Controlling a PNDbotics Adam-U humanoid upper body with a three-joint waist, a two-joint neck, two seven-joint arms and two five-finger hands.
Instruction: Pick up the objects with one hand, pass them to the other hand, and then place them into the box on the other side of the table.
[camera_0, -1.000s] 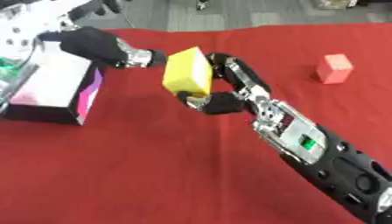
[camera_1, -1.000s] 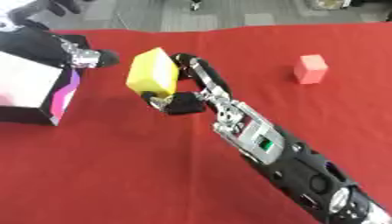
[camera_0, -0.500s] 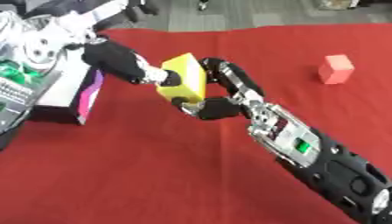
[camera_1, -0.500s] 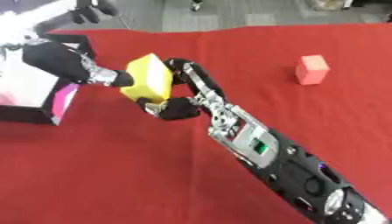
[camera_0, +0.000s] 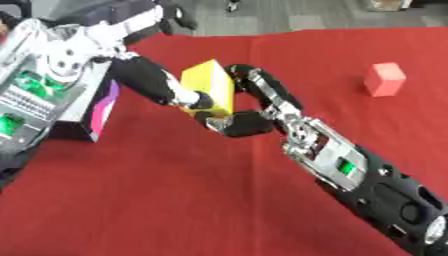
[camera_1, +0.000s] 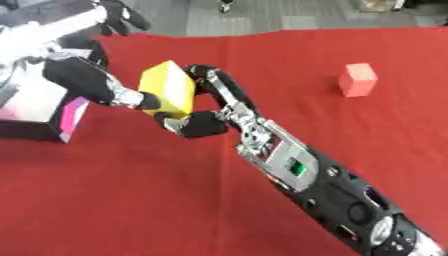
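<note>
A yellow block (camera_0: 213, 88) is held above the red tablecloth at centre left. My right hand (camera_0: 254, 107) is shut on it, fingers curled over its far side and thumb under its lower edge. My left hand (camera_0: 156, 82) reaches in from the left, and its thumb touches the block's near left face. The box (camera_1: 39, 107), white with a pink side and black rim, stands at the left edge behind my left arm. A pink-red block (camera_0: 385, 79) stands alone at the right.
The red tablecloth (camera_0: 175, 200) covers the table. Its far edge runs along the top, with grey floor beyond. My right forearm (camera_0: 350, 170) crosses the lower right of the table.
My left hand has moved right, away from the box, and now touches the yellow block. My right hand still holds the block in about the same spot.
</note>
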